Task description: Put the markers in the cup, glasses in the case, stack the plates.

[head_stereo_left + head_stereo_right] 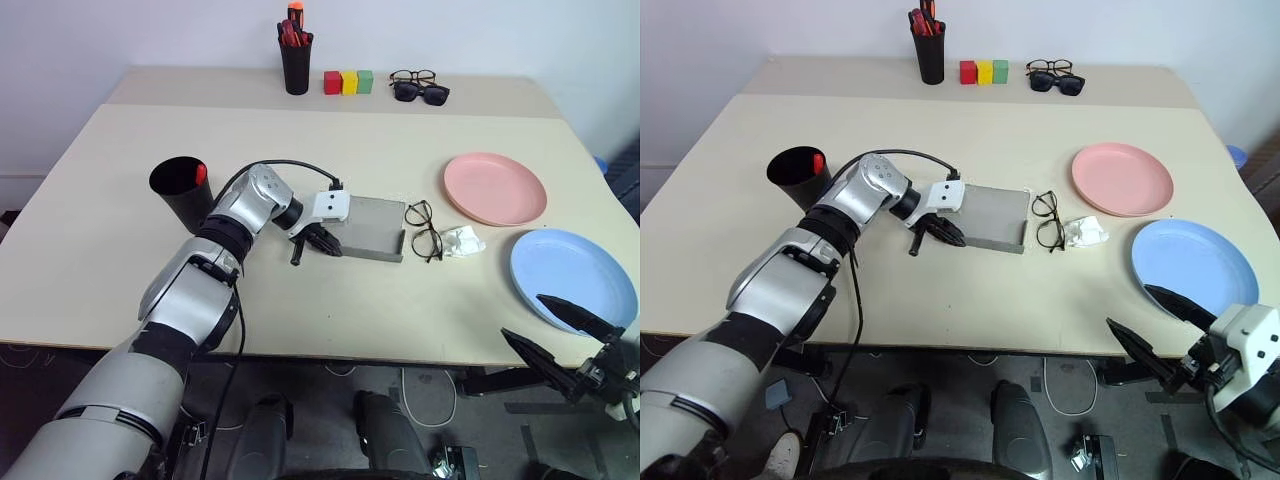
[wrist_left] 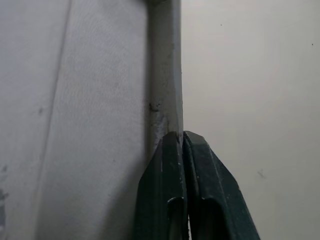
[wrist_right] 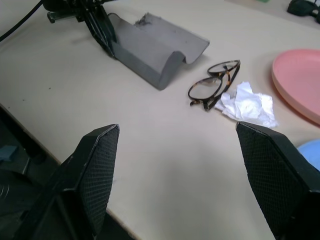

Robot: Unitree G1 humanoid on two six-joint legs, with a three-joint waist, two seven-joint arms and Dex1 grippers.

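The grey case [image 1: 372, 226] lies mid-table. My left gripper [image 1: 322, 243] is shut, its fingertips [image 2: 181, 136] touching the case's near left corner and pale rim [image 2: 166, 75]; the thin rim is pinched between them. A short dark stub [image 1: 297, 253] sticks out beside it; I cannot tell what it is. The black cup [image 1: 180, 192] stands to the left with a red marker [image 1: 200, 172] inside. Thin-framed glasses [image 1: 425, 229] lie folded just right of the case. The pink plate [image 1: 495, 187] and blue plate [image 1: 572, 272] sit apart at the right. My right gripper [image 3: 175, 170] hangs open off the table's near right corner.
A crumpled white paper [image 1: 462, 240] lies between the glasses and the plates. At the back stand a narrow black cup of red pens [image 1: 295, 55], three coloured blocks [image 1: 348, 82] and two more pairs of glasses [image 1: 420, 86]. A black cable [image 1: 290, 165] loops over my left wrist.
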